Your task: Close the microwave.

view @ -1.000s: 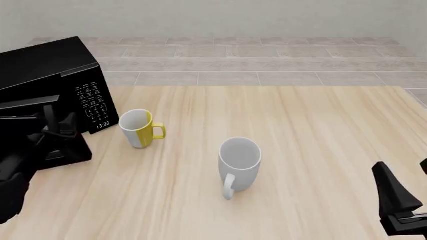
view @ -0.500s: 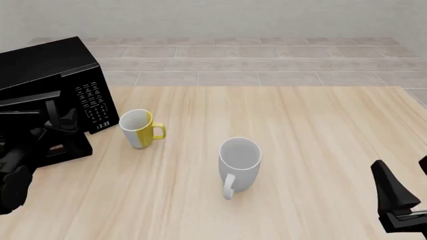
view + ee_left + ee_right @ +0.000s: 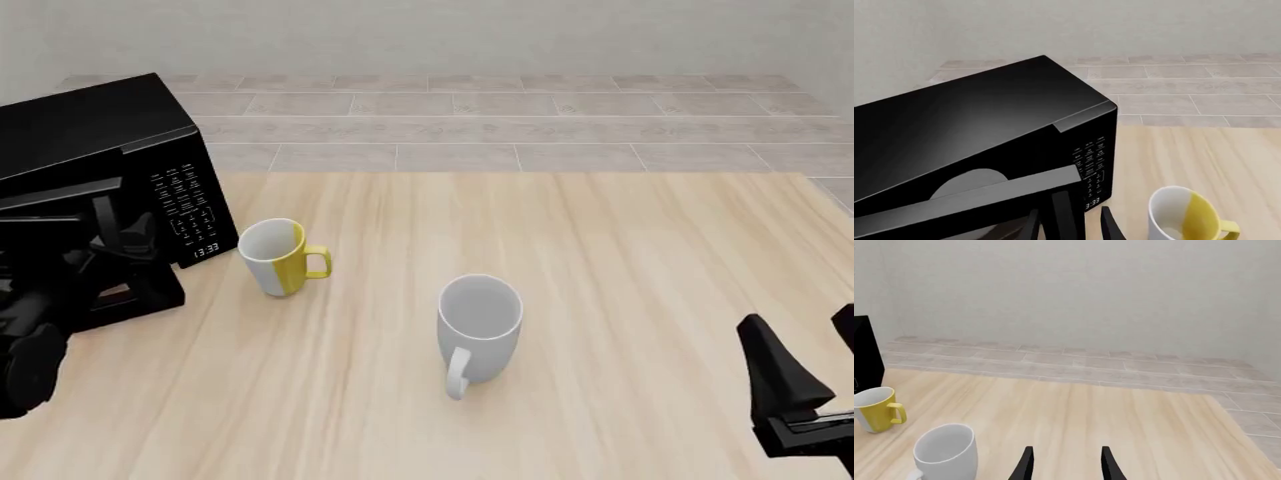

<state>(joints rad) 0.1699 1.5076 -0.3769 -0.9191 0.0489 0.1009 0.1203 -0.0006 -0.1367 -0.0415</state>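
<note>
Black left tool (image 3: 118, 240) straddles the microwave (image 3: 100, 150) door's edge, narrowly parted; right tool (image 3: 1064, 462) hovers low, open.

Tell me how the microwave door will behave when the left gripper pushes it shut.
The door looks like a rigid slab, so it will probably swing on its hinge, not flex. The microwave looks bulky and likely stays put. The left gripper straddles the door's glossy edge, which might slip.

Black microwave (image 3: 100, 150) at table's (image 3: 601, 250) far left, door ajar, left gripper (image 3: 114, 250) against door, 2 mugs: yellow-and-white mug (image 3: 278, 256), white mug (image 3: 479, 325) nearer, right gripper (image 3: 807, 385) lower right
</note>
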